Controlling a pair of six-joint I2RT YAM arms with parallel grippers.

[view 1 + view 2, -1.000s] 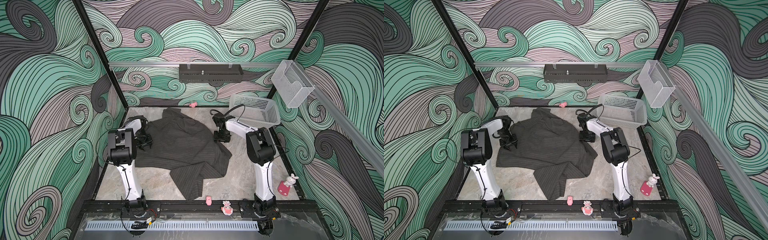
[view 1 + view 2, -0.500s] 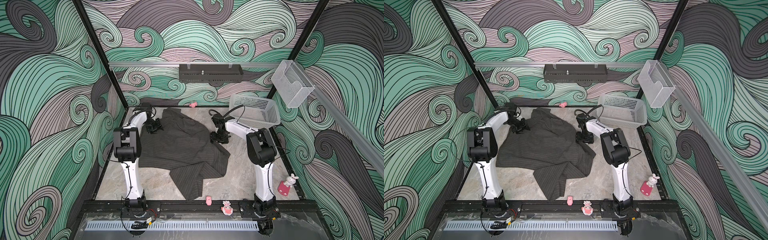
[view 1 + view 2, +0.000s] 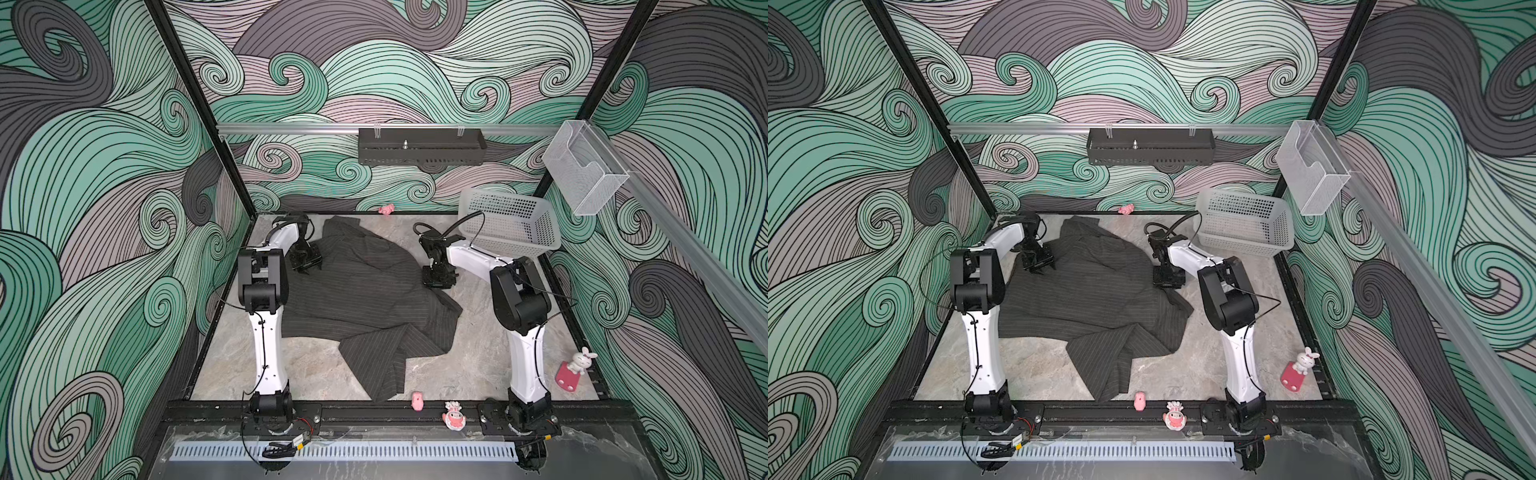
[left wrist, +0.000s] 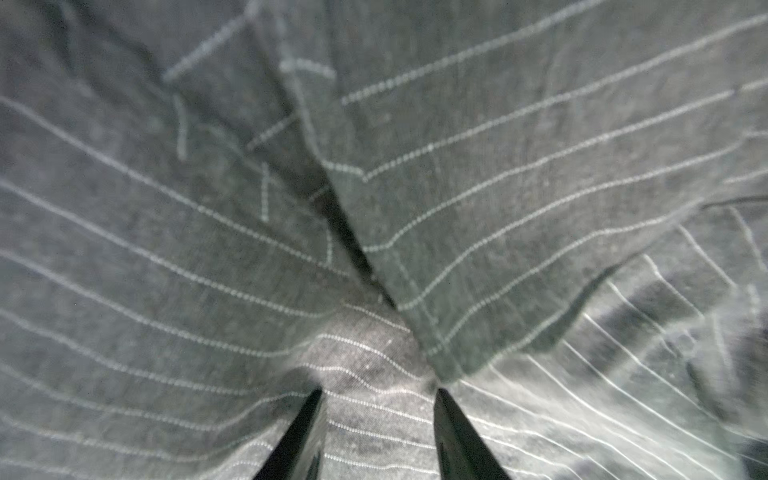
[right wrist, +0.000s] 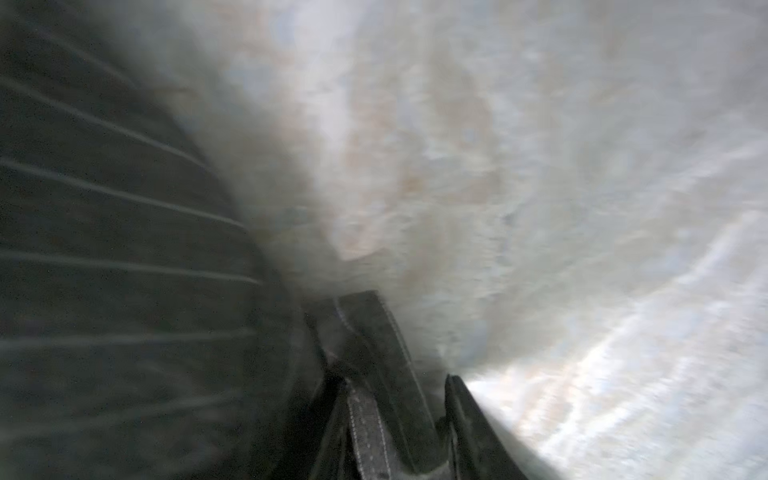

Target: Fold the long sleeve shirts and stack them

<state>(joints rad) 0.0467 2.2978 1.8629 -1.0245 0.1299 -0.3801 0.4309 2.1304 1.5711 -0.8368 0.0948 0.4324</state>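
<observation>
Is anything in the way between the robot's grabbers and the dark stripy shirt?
No, nothing I can see is in the way. The left gripper and the right gripper are both right on the shirt, with its cloth between their fingers.

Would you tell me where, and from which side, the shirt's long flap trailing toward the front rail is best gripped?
Pinch the flap at its free end, coming down from the front rail side. There the shirt lies as one narrow, flat tongue with bare table on both sides, so a finger can probably slip under its edge; further back, folds crowd it.
</observation>
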